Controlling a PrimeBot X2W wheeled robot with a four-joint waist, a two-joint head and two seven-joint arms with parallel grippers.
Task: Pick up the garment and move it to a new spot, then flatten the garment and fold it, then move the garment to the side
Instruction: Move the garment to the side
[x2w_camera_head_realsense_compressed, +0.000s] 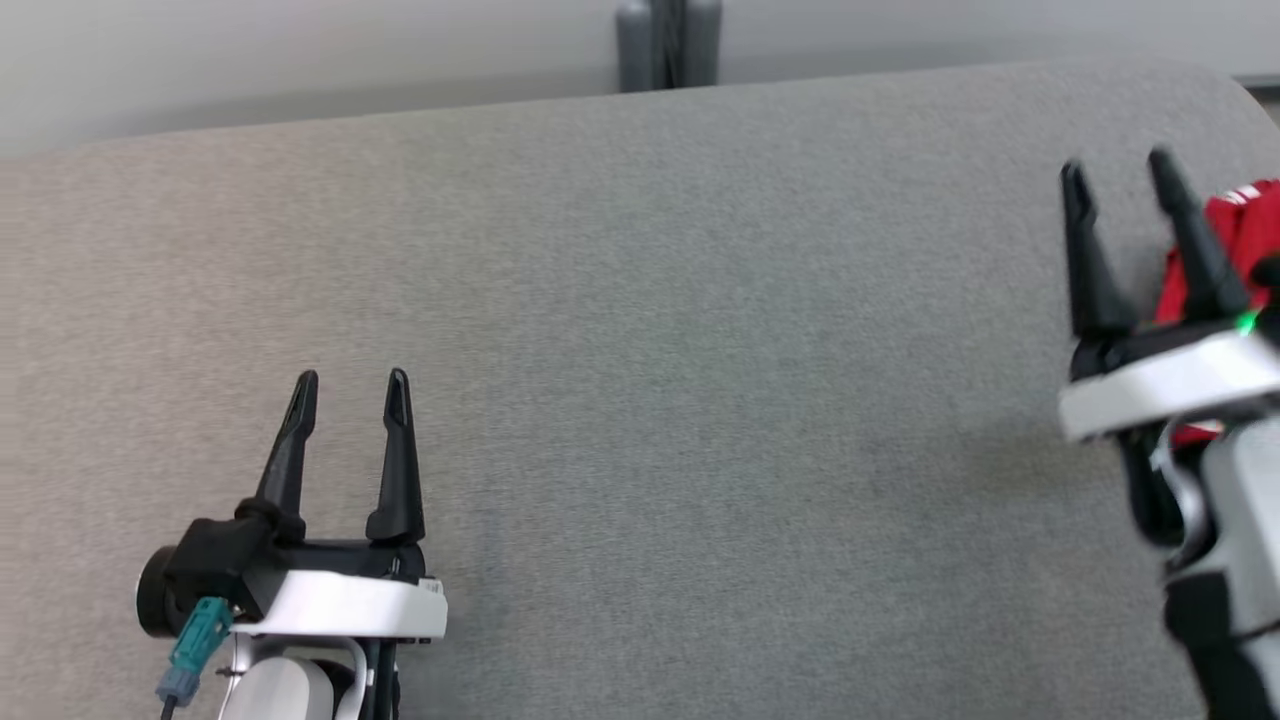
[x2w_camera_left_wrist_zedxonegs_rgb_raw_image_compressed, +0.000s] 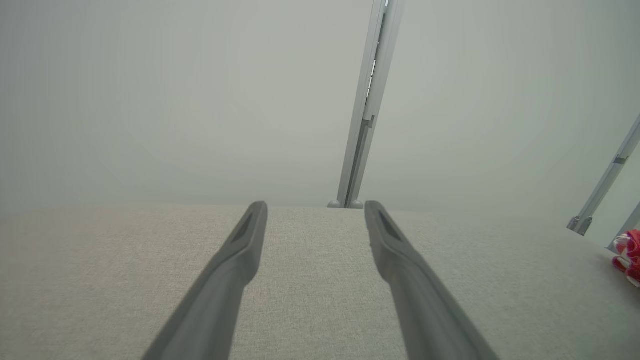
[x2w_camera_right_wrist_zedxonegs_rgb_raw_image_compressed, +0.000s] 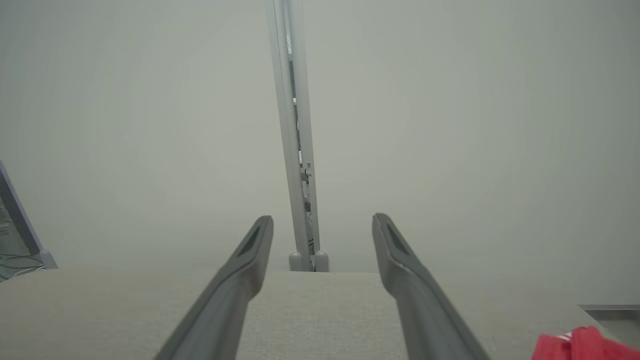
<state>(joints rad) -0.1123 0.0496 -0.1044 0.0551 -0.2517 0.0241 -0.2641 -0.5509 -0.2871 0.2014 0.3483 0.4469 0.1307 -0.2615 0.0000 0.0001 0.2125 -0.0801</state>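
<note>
The red garment (x2w_camera_head_realsense_compressed: 1250, 230) lies bunched on the grey table (x2w_camera_head_realsense_compressed: 700, 300), just to the right of the right gripper (x2w_camera_head_realsense_compressed: 1116, 165). In the head view its cloth sits partly behind that gripper's right finger, and I cannot tell whether the 2 touch. The right wrist view shows the same offset, with the garment (x2w_camera_right_wrist_zedxonegs_rgb_raw_image_compressed: 580, 345) low at the right, outside the span of the fingers rather than between them. So a grasp with the right gripper would call for a shift to the right before any closing. The garment is crumpled and cut off by the picture's edge, so its long axis cannot be told. The right gripper's fingers are spread apart and hold nothing. The left gripper (x2w_camera_head_realsense_compressed: 352, 378), well apart to the left of the right gripper and nearer the robot, is likewise spread and empty, which makes the right arm plainly the nearer 1. Count: 1 garment, 2 grippers, 1 table, and 1 upright grey post (x2w_camera_head_realsense_compressed: 668, 45) beyond the right gripper, past the table's far edge.
</note>
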